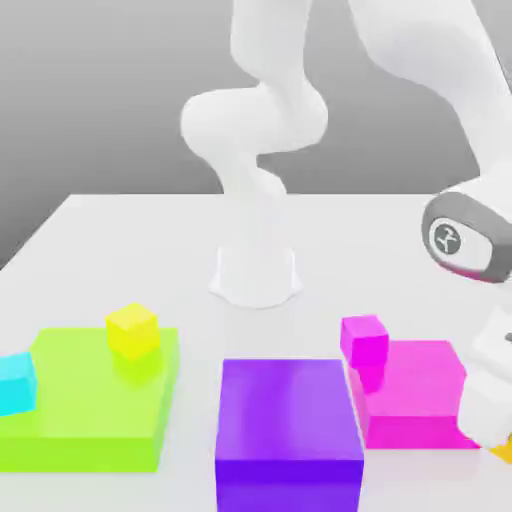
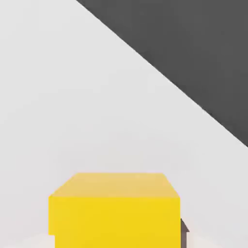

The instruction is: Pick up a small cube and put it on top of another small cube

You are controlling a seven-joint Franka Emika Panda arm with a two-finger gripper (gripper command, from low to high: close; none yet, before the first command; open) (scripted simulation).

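Golden-orange, the small cube [image 2: 116, 220] sits between the closed gripper's [image 1: 490, 445] fingers beside the flat magenta block [image 1: 410, 392]; an off-centre grip could let it twist or slip during lifting.

Saw a lime-green flat block [image 1: 95, 410] at the exterior view's left, with a lemon-yellow cube [image 1: 133, 332] on its far part and a cyan cube [image 1: 14, 384] cut off by the view's edge. Noticed a violet block [image 1: 288, 410] nearer the middle, then a flat magenta block [image 1: 412, 385] just beside, all on a white tabletop [image 1: 190, 290]. Made out dark grey [image 2: 208, 43] beyond the tabletop's straight edge in the hand view.
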